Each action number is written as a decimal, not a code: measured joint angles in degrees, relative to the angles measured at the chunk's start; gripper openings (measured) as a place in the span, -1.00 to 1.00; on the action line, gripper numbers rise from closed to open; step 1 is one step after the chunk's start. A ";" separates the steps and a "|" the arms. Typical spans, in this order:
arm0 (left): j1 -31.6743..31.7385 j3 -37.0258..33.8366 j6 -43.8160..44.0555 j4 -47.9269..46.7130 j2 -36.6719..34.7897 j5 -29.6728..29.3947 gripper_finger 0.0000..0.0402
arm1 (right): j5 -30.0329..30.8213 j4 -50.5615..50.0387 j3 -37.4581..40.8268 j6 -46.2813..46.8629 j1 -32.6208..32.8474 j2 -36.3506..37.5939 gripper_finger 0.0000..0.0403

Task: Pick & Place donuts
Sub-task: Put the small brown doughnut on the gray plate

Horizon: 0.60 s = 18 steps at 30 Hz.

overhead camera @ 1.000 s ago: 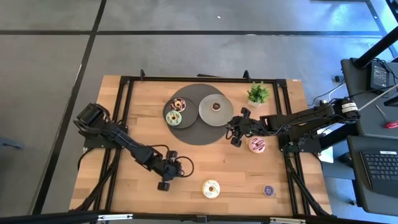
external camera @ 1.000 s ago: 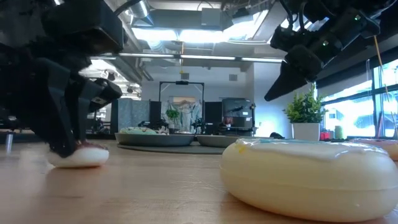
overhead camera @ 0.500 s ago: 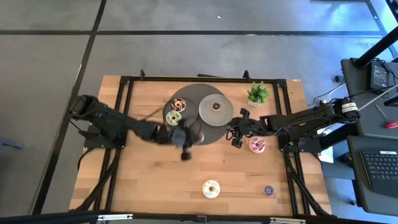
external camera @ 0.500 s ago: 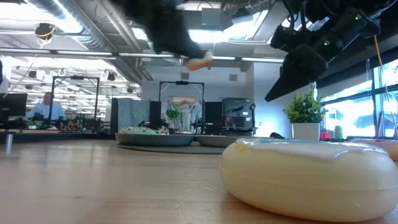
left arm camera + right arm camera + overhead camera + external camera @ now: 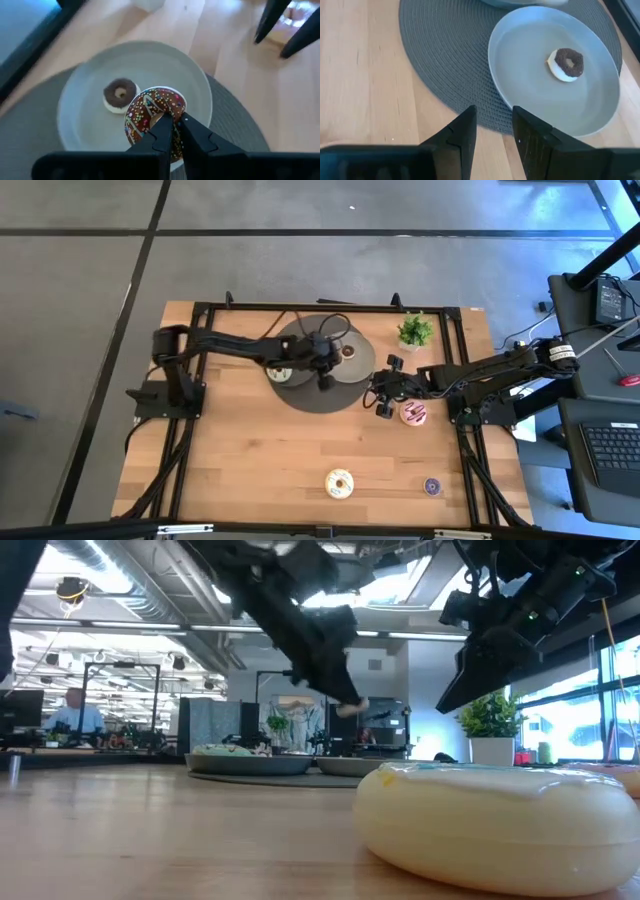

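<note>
Left gripper clamped on a brown sprinkled donut, held on edge above the light grey plate; directly below and just beyond it on that plate lies a tiny dark brown donut with a white base. In the high view the left gripper sits over the round dark mat, at the plate's near edge, with the green-iced donut on the darker plate just to its left. Right gripper hovers fingers apart over the bench just off the mat's edge, holding nothing; ahead of it the grey plate with the tiny brown donut. High view: right gripper close beside the pink donut, potted plant beyond it. Well apart, toward the bench's front edge: cream-white donut and tiny purple donut. Low view: cream donut fills the foreground.
</note>
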<state>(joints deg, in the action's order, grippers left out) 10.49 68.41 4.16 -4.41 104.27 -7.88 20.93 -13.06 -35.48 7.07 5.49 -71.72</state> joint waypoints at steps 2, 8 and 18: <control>0.40 1.89 -0.08 0.02 3.12 0.13 -0.89 | 0.00 -0.03 0.00 -0.02 0.01 0.00 -0.36; 1.67 6.99 -1.91 0.15 10.12 -0.23 -0.89 | 0.00 -0.35 0.00 0.08 0.00 0.00 -0.36; 3.23 9.26 1.05 -0.77 14.91 -0.12 -0.89 | 0.00 -0.56 0.00 0.13 0.01 0.00 -0.36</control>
<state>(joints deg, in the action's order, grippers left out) 13.72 77.67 5.21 -5.18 119.18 -8.00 20.93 -13.62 -35.48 7.20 5.50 -71.72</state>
